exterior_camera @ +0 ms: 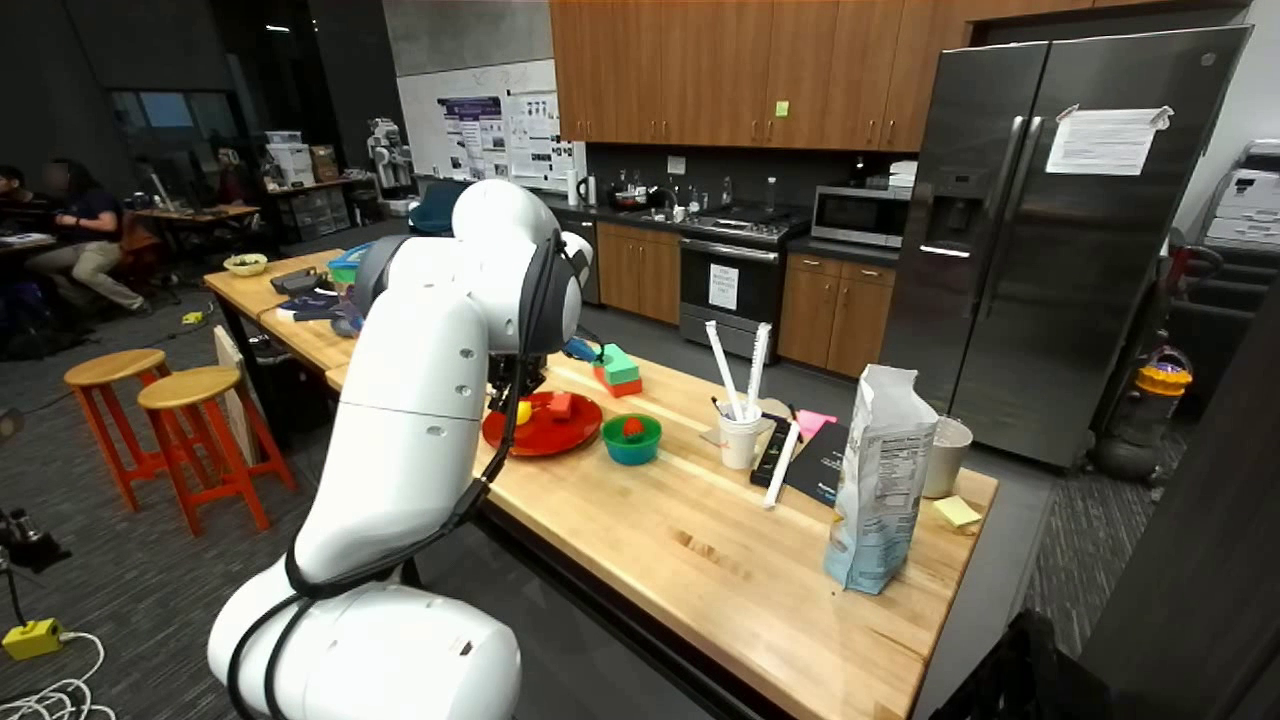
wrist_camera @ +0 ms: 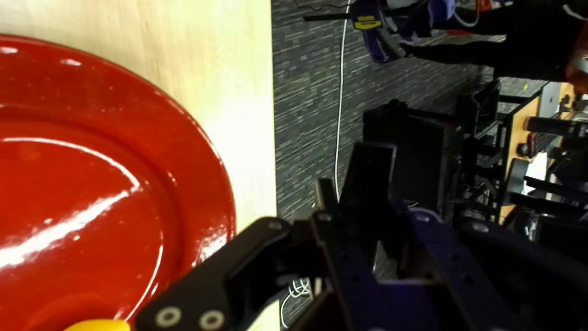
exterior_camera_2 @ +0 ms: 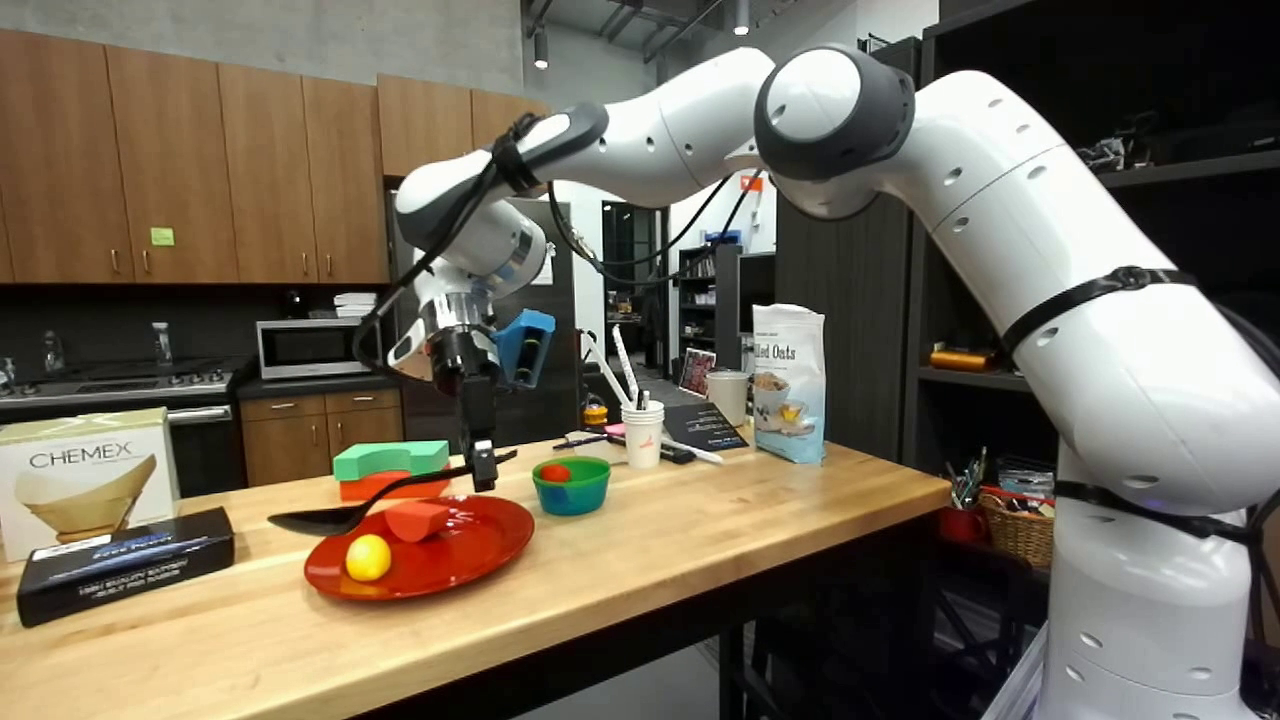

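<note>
My gripper (exterior_camera_2: 484, 466) is shut on the handle of a black spoon (exterior_camera_2: 330, 518). The spoon is held tilted above the red plate (exterior_camera_2: 480, 550), its bowl lower and out past the plate's left rim in that exterior view. In the wrist view the jaws (wrist_camera: 367, 197) close around a dark shape, too dark to make out well. A yellow ball-like thing (exterior_camera_2: 368, 557) and a red block (exterior_camera_2: 416, 520) lie on the plate. Beside the plate stands a green-blue bowl (exterior_camera_2: 572, 497) with a red round thing (exterior_camera_2: 555, 473) in it.
A green block (exterior_camera_2: 390, 458) sits on a red block behind the plate. A Chemex box (exterior_camera_2: 90, 480) and a black box (exterior_camera_2: 125, 565) stand near it. A white cup with straws (exterior_camera: 738, 440) and an oats bag (exterior_camera: 880, 490) stand farther along the wooden table (exterior_camera: 640, 540).
</note>
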Controlling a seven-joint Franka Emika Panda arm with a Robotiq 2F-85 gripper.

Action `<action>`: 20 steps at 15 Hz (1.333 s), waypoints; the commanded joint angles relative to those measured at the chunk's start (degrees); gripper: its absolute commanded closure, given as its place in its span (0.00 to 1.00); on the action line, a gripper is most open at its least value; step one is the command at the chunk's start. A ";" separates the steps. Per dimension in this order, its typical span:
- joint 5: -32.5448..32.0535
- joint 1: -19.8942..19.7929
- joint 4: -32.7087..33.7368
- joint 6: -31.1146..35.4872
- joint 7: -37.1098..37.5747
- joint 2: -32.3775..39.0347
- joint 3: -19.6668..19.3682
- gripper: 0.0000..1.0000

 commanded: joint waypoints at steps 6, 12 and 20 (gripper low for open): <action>-1.05 -0.19 -1.18 -6.88 1.39 0.73 -1.12 0.94; -5.56 0.38 -0.84 -6.10 2.11 1.37 -2.15 0.94; -9.73 0.43 -1.99 4.41 2.07 1.50 -2.30 0.94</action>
